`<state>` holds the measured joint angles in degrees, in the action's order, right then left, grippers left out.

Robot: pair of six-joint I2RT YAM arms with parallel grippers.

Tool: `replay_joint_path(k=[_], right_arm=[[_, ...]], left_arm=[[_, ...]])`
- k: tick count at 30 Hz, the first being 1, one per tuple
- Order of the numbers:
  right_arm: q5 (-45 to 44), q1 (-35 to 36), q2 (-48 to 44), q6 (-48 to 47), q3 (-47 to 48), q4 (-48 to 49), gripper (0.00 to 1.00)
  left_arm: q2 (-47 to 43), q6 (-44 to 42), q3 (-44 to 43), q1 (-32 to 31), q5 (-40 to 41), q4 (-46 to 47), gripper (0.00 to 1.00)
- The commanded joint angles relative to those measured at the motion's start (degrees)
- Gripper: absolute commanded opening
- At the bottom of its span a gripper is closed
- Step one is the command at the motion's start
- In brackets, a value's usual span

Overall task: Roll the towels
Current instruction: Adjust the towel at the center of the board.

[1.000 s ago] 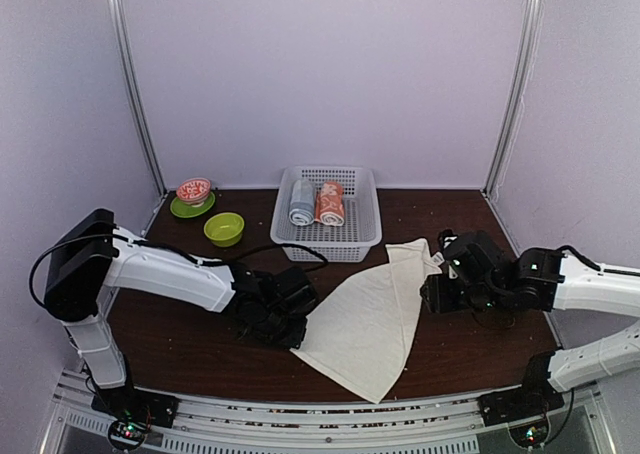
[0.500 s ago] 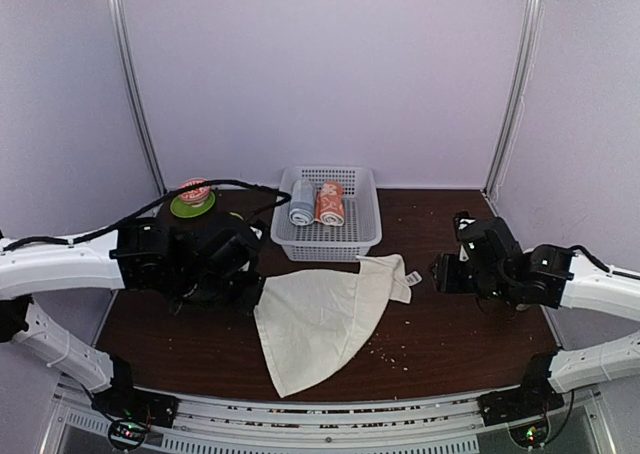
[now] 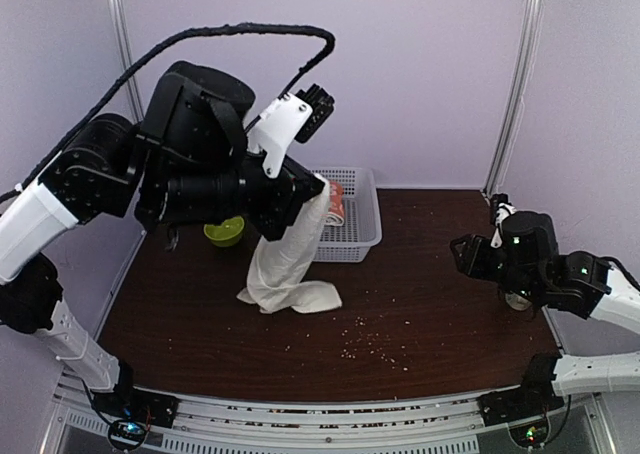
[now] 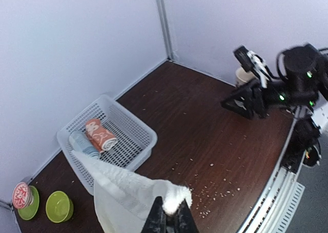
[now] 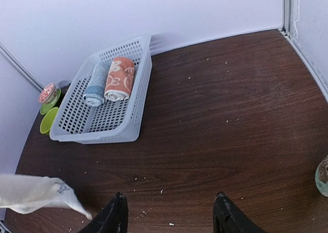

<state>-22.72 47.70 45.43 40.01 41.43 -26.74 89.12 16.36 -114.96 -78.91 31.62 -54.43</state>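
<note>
Overhead view: left arm [image 3: 200, 164] is raised high over the counter [image 3: 450, 344]. The cream towel [image 3: 290, 254] hangs from its end in a long drape, its lower edge bunched on the wood just in front of the basket [image 3: 360, 236]. Judged purpose: hanging by one corner lets the cloth fall straight so it can be laid flat for rolling. Right arm [image 3: 540, 269] sits low at the far right, well apart from the cloth and out of the lay-down area. Crumbs [image 3: 375, 342] lie scattered near the front.

Left wrist view: left tool [image 4: 169, 220] is pressed together, pinching a corner of the cream towel, and the rest falls away beneath. Salmon towel [image 4: 100, 134] lies rolled in the basket, side by side with the grey-blue roll [image 4: 84, 143]. By appearance it is finished and stowed, leaving only the cream piece outstanding.

Right wrist view: right tool [image 5: 170, 217] is spread wide and holds nothing, pointed across the dark wood toward the basket. A tip of the cream towel shows at lower left. Judged role: moving to take the small pale item by the right wall.
</note>
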Motion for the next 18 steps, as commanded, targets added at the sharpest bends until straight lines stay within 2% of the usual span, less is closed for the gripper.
replay_joint_path(k=[1, 5, 8, 13, 16, 18], right_arm=[[-6.02, -1.48, -4.85, -1.93, -1.76, -2.63, 0.57], [-4.48, -3.45, -6.33, -2.82, -5.13, -1.73, 0.57], [-1.70, -4.62, -4.76, -3.53, -6.59, -0.98, 0.57], [8.66, -5.43, 4.04, -4.49, -6.69, 4.56, 0.57], [17.34, -5.01, 10.97, -4.40, -5.52, 10.46, 0.55], [18.81, -4.16, 15.21, -3.56, -4.35, 12.28, 0.54]], left_arm=[[-0.69, 1.92, 11.49, -4.22, 4.14, -2.52, 0.00], [-7.87, 13.84, 33.22, -0.81, 3.75, -1.95, 0.00], [-12.35, 19.38, 45.55, -0.19, 2.65, 0.98, 0.00], [-15.82, 26.12, 50.97, -0.19, 3.33, -1.17, 0.00], [-17.79, 27.69, 50.74, -0.19, 5.44, -3.44, 0.00], [-18.75, 25.69, 48.21, -0.19, 7.47, -3.29, 0.00]])
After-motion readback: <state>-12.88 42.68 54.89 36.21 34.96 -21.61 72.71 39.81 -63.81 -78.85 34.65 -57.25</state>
